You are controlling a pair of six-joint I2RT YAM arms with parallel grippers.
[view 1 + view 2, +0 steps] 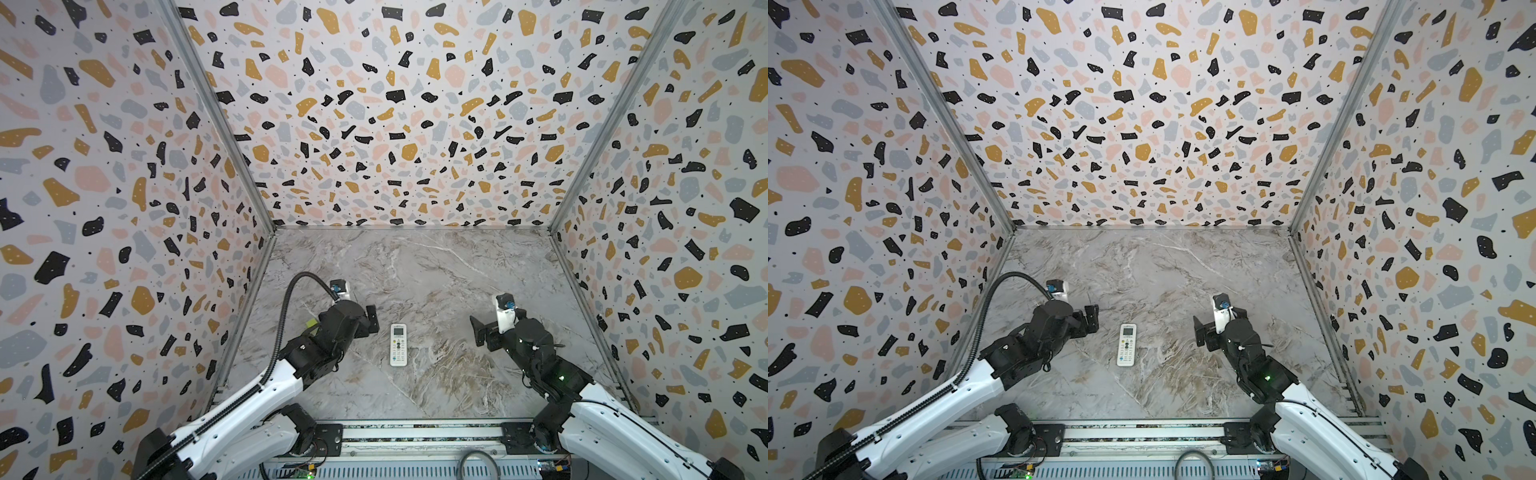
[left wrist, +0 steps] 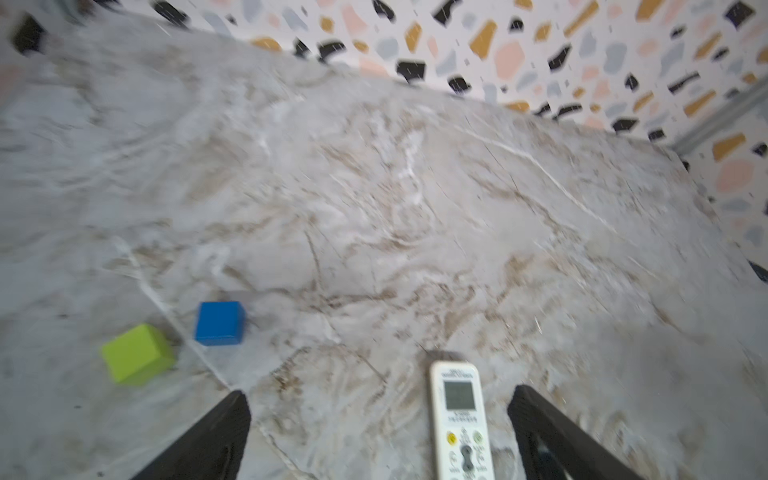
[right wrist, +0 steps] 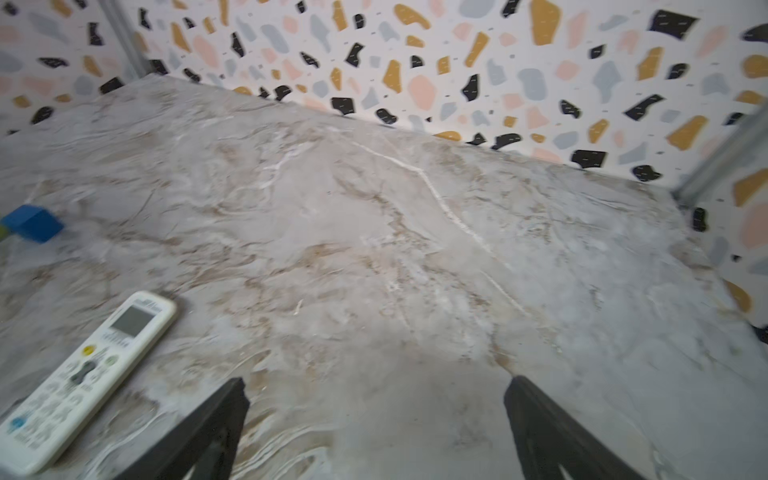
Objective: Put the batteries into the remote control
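- The remote control (image 1: 398,345) lay flat on the marble table (image 1: 436,270), between the 2 arms, with its screen and buttons facing up and the screen end pointing to the back wall.
- The left gripper (image 1: 372,320) stood just beside the remote control, on its left, and did not touch it. In the left wrist view its jaws were spread wide and had hold of nothing. The screen end of the remote control (image 2: 461,419) showed between them, but lower down on the table.
- The right gripper (image 1: 478,331) was further from the remote control, on its right. In the right wrist view its jaws were also wide apart and empty, with only bare table between them.
- The batteries could not be seen in any view, neither on the table nor in a gripper.
- The back of the remote control, where the battery recess is, faced down and was hidden.
- A blue cube (image 2: 219,323) and a green cube (image 2: 137,353) lay on the table near the left arm, apart from the remote control. They seemed to have no part in the task.
- Judgement: with no loose batteries in view and both grippers free, the loading was probably finished and the remote control set down. This could not be confirmed, because the recess was not visible.
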